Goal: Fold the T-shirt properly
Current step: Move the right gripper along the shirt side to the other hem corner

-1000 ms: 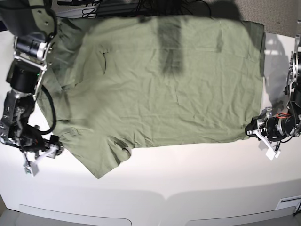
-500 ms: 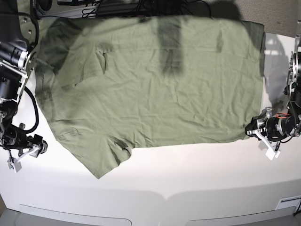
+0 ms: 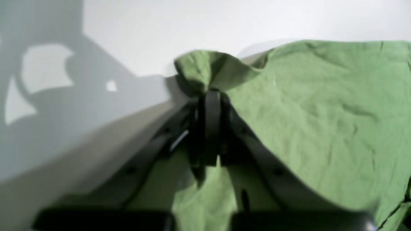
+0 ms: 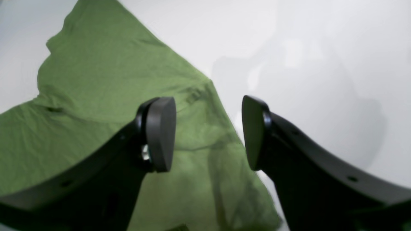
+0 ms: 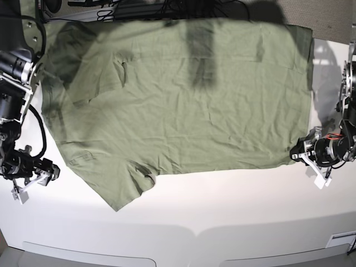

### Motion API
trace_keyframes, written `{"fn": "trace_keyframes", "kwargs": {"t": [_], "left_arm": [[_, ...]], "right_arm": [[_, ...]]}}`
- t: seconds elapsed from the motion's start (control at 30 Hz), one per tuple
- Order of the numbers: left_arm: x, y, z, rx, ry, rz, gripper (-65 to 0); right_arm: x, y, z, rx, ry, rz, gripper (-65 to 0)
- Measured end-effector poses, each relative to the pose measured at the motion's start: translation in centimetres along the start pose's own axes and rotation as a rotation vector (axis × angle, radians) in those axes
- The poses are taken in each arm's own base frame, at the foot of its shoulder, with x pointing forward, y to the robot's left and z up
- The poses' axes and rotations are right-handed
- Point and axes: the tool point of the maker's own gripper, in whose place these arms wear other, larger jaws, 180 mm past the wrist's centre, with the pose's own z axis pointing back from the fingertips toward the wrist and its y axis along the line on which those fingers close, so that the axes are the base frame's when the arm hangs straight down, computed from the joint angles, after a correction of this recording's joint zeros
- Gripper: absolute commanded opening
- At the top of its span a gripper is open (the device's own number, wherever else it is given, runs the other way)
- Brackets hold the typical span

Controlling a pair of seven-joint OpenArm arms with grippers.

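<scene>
The sage-green T-shirt (image 5: 194, 105) lies spread flat and wrinkled on the white table (image 5: 233, 211), neck and sleeves toward the left of the base view. My left gripper (image 5: 296, 156) is shut on the shirt's near hem corner; the left wrist view shows the cloth (image 3: 321, 112) bunched up at the closed fingertips (image 3: 212, 96). My right gripper (image 5: 49, 171) is open and empty, just left of the near sleeve. In the right wrist view its gripper (image 4: 208, 131) hovers over the sleeve edge (image 4: 80, 96), not touching it.
Black cables and equipment (image 5: 139, 6) run along the table's far edge, just behind the shirt. The right arm's body (image 5: 14, 61) overhangs the shirt's left side. The table's front edge (image 5: 194, 231) curves below the bare white surface.
My right gripper has drawn back to the left, away from the near sleeve, and its arm swung left. The left gripper has stayed put on the hem corner.
</scene>
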Motion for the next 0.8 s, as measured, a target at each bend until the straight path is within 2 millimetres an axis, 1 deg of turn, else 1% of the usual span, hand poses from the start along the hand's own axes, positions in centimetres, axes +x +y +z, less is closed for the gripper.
{"fn": "trace_keyframes", "kwargs": {"t": [0.13,0.23,0.33,0.4,0.47,0.57,0.6,0.8], "left_arm": [[-0.4,-0.3,0.0,-0.018,0.024,0.024,-65.0],[-0.5,-0.6,0.0,-0.032,0.028,0.039,-65.0],[-0.4,-0.6,0.0,-0.033,0.025,0.041,-65.0],[-0.4,-0.6,0.0,-0.033,0.026,0.041,-65.0],[-0.5,-0.6,0.0,-0.033,0.026,0.041,-65.0],[-0.5,-0.6,0.0,-0.033,0.026,0.042,-65.0],[-0.5,-0.6,0.0,-0.033,0.026,0.041,-65.0],[-0.5,-0.6,0.0,-0.033,0.026,0.041,-65.0]], "right_arm": [[-1.8,1.2,-1.6,0.034,0.052,-0.027,-32.0],[-2.5,1.7,-2.4,0.036,0.064,-0.024,-32.0],[-2.7,0.5,-2.7,-0.035,0.068,0.025,-32.0],[-2.6,0.3,-3.0,-0.034,0.037,0.014,-32.0],[-3.0,0.1,-3.5,-0.029,0.031,-0.006,-31.8],[-4.3,-0.5,-4.4,-0.044,0.035,-0.007,-24.9],[-4.8,-0.6,-4.6,-0.050,0.043,0.003,-24.3],[-4.7,-1.0,-4.8,-0.056,0.020,0.000,-24.4]]}}
